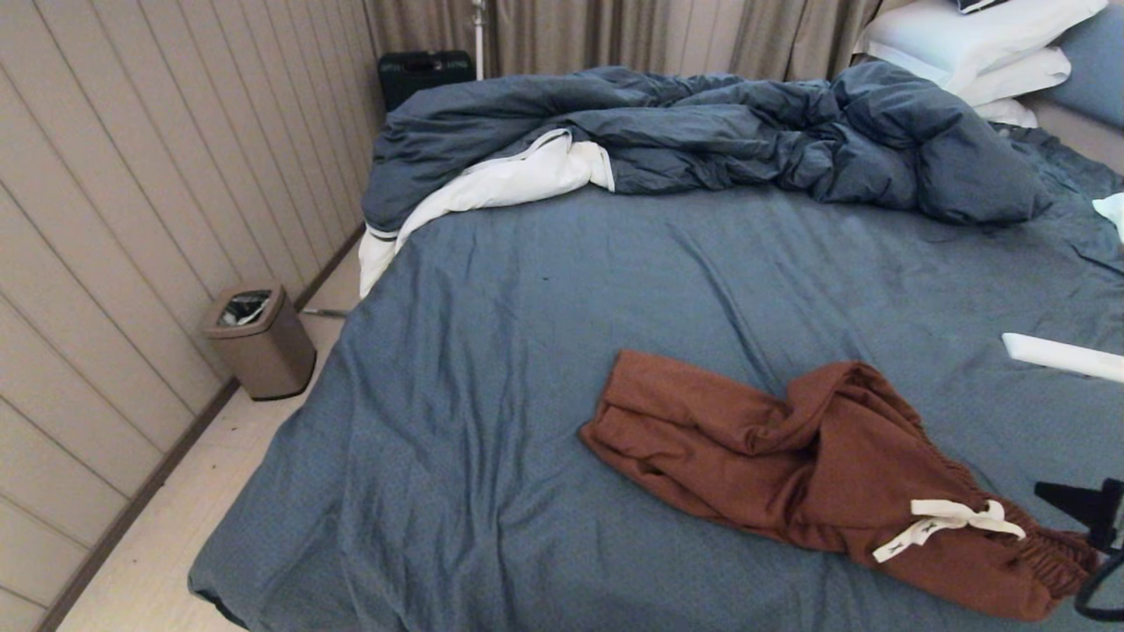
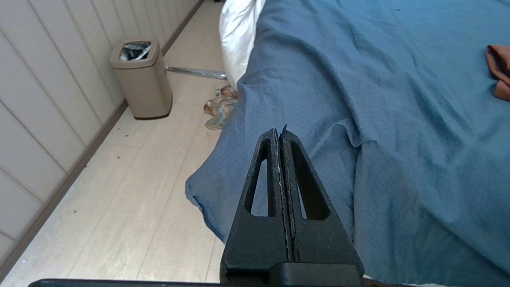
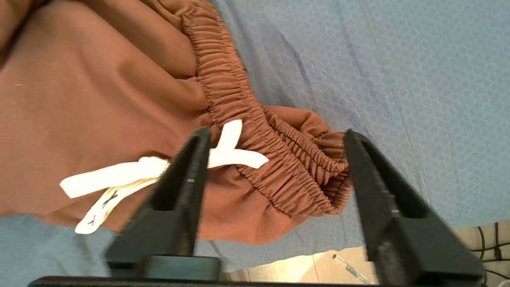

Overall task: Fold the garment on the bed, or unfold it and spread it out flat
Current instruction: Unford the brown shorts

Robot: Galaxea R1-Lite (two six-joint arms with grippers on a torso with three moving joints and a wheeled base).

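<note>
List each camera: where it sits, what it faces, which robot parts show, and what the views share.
Head view: on the robot's head, looking down at the bed and shorts; only the right tool's tip shows at the right edge.
Left wrist view: behind the left tool, shut, facing the bed edge, floor and bin.
Right wrist view: behind the right tool, open over the waistband and drawstring.
Shared: all three show shorts and sheet; head and left wrist share the bin.

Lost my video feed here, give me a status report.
Right gripper open over shorts' waistband. Left gripper shut, off the bed's left edge. Shorts crumpled near bed's front edge. Nothing in the way.
</note>
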